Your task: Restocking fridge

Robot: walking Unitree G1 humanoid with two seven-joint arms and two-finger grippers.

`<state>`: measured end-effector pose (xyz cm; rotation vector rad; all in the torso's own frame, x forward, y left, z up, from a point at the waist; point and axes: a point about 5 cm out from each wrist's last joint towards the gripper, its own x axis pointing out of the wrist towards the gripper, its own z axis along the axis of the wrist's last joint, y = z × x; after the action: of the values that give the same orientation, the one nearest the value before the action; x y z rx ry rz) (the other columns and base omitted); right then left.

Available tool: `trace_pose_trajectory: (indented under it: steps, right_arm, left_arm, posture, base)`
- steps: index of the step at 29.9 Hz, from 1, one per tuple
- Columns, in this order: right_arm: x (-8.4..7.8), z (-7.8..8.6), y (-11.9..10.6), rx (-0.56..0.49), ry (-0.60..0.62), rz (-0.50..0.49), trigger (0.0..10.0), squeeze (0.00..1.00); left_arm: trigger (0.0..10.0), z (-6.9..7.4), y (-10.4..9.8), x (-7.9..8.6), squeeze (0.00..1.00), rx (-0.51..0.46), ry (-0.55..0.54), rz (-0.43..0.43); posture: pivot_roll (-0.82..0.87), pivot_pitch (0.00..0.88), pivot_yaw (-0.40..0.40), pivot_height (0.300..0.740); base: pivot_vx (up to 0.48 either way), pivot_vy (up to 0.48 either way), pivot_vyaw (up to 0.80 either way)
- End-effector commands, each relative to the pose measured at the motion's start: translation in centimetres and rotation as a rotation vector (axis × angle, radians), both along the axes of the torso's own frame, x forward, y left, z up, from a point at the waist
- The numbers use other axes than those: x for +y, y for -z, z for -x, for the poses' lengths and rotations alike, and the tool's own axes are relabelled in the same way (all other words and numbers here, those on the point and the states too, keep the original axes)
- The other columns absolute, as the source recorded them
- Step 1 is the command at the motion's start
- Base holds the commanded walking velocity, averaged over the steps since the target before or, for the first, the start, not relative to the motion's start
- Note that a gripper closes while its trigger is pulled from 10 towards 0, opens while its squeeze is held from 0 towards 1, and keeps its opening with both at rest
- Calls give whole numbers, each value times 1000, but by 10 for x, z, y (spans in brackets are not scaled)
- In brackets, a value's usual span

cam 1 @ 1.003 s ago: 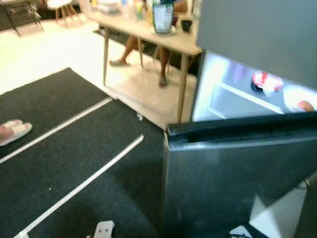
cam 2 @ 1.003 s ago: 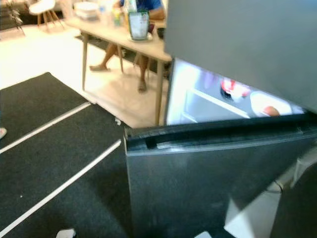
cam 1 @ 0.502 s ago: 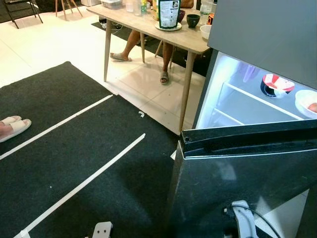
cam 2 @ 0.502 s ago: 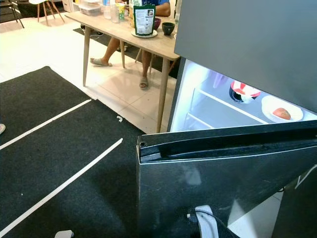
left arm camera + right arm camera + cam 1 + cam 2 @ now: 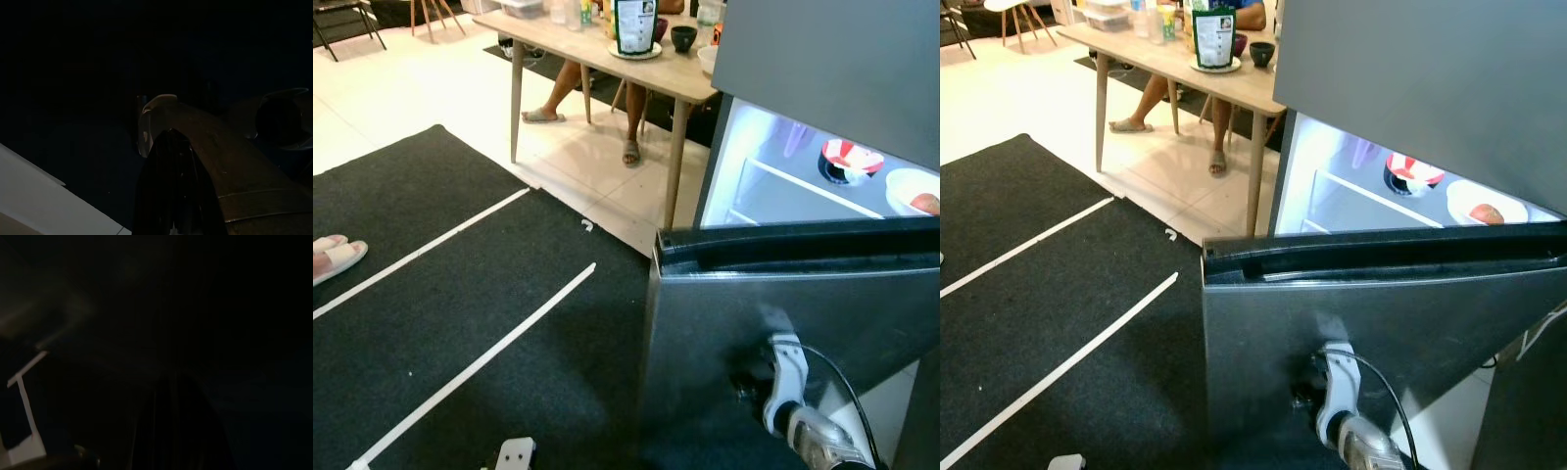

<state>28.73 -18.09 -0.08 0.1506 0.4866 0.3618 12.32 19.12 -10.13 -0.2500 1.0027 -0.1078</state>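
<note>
1. The grey steel fridge door [image 5: 783, 304] stands open at lower right, lit shelves behind it.
2. The right gripper [image 5: 751, 380] rests against that door; its fingers are closed.
3. The red-and-white bowl [image 5: 842, 160] sits inside, upper right.

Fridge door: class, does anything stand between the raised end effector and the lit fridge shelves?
Yes. The half-open fridge door stands between: the right end effector is at its outer face, with the lit shelves behind it.

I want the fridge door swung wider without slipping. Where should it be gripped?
Likely the fridge door by its top edge, coming from above: that ledge is a long, exposed lip with a recess, while the flat grey face offers nothing to pinch.
</note>
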Motion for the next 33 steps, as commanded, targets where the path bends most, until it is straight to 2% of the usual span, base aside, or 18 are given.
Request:
trace_pose_trajectory:
  steps: [1, 5, 6, 8, 9, 12, 14, 17, 20, 21, 23, 25, 29, 33]
  right_arm:
    - [7, -18, -19, -94, -27, 25, 10000, 0]
    - [22, -52, -57, -217, -70, 62, 10000, 0]
    - [22, -52, -57, -217, -70, 62, 10000, 0]
    - [27, -75, -90, -321, -16, 92, 10000, 0]
    - [27, -75, -90, -321, -16, 92, 10000, 0]
    - [29, -94, -125, -427, 63, 77, 10000, 0]
    - [31, -96, -129, -449, 71, 67, 10000, 0]
    - [31, -90, -118, -426, 60, 63, 10000, 0]
    - [22, -64, -74, -307, 60, 112, 10000, 0]
    - [22, -64, -74, -307, 60, 112, 10000, 0]
    - [16, -47, -50, -243, 41, 143, 10000, 0]
    - [12, -36, -37, -207, 11, 171, 10000, 0]
    - [8, -32, -33, -194, -6, 197, 10000, 0]
    - [7, -39, -40, -204, 2, 238, 10000, 0]
  left_arm:
    - [10000, 16, 6, -5, 0, 51, 0, 24]
    - [10000, 30, 8, -3, 0, 74, -17, 25]
    - [10000, 30, 8, -3, 0, 74, -17, 25]
    - [10000, 38, 10, -2, 0, 88, -24, 24]
    - [10000, 38, 10, -2, 0, 88, -24, 24]
    - [10000, 41, 10, -2, 0, 91, -29, 24]
    - [10000, 41, 10, -3, 0, 88, -36, 25]
    - [10000, 39, 10, -3, 0, 83, -39, 27]
    - [10000, 35, 9, -4, 0, 76, -34, 30]
    - [10000, 35, 9, -4, 0, 76, -34, 30]
    - [10000, 33, 9, -4, 0, 73, -28, 32]
    - [10000, 32, 9, -4, 0, 72, -19, 31]
    - [10000, 28, 8, -3, 0, 67, -9, 29]
    - [10000, 20, 6, -5, 0, 49, -9, 30]
  posture:
    - [-19, 144, -42, 740]
    - [0, 171, -50, 740]
    - [0, 171, -50, 740]
    - [11, 185, -54, 740]
    - [11, 185, -54, 740]
    - [21, 188, -63, 740]
    - [24, 185, -66, 740]
    - [20, 177, -68, 740]
    - [10, 164, -67, 740]
    - [10, 164, -67, 740]
    - [0, 158, -66, 740]
    - [-16, 153, -63, 740]
    - [-23, 151, -66, 740]
    - [-21, 155, -68, 740]
  base:
    - [0, 0, 0]
    - [0, 0, 0]
    - [0, 0, 0]
    - [0, 0, 0]
    - [0, 0, 0]
    - [0, 0, 0]
    - [0, 0, 0]
    - [0, 0, 0]
    - [0, 0, 0]
    - [0, 0, 0]
    - [0, 0, 0]
    - [0, 0, 0]
    - [0, 0, 0]
    - [0, 0, 0]
